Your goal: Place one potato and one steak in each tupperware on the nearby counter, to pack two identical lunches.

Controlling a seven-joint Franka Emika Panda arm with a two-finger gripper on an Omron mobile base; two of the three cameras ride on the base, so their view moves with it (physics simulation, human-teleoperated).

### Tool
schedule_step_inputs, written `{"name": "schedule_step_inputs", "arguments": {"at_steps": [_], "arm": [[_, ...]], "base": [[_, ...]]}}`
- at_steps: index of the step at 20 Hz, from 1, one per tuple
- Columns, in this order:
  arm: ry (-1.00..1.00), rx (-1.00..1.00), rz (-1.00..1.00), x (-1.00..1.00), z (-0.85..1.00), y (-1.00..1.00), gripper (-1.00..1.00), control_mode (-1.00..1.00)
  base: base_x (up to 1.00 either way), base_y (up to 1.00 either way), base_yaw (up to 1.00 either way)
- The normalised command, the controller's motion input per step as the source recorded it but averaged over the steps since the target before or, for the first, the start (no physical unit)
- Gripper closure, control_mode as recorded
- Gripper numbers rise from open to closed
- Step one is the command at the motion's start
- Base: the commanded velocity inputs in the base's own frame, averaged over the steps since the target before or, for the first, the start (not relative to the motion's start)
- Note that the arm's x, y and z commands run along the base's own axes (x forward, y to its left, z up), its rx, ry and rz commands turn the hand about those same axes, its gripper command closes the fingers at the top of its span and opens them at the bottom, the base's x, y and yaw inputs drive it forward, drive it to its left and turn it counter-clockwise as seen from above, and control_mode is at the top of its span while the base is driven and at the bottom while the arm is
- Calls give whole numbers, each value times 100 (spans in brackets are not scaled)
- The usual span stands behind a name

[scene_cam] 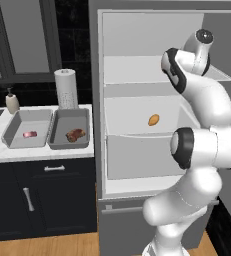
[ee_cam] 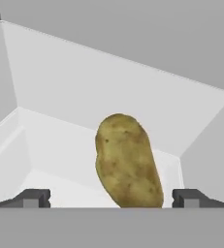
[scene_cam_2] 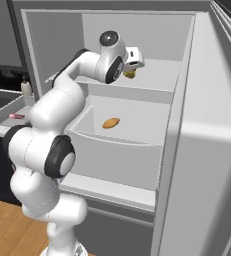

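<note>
Gripper (ee_cam: 111, 198): jaws fully spread, empty, flanking potato (ee_cam: 128, 162) on upper fridge shelf (scene_cam_2: 157, 75). Second potato (scene_cam: 153, 119) one shelf lower. Steaks (scene_cam: 75, 134) in tupperwares (scene_cam: 69, 142) on counter (scene_cam: 37, 152).

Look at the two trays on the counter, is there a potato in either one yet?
No, in the left base view the left tray holds a small steak and the right tray another steak, no potato.

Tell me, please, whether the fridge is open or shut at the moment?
Open: the fridge interior is exposed, with one potato lying on a shelf and the arm reaching inside.
</note>
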Motion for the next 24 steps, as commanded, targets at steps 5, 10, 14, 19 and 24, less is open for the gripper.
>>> {"name": "schedule_step_inputs", "arguments": {"at_steps": [5, 10, 14, 19, 24], "arm": [[0, 0, 0, 45, -13, -9, -100, -100], [0, 0, 0, 39, -14, -9, -100, -100], [0, 0, 0, 30, -28, -2, 100, -100], [0, 0, 0, -9, -80, 0, 100, -100], [0, 0, 0, -24, -53, 0, 100, -100]], "base": [[0, 0, 0], [0, 0, 0], [0, 0, 0], [0, 0, 0], [0, 0, 0]]}}
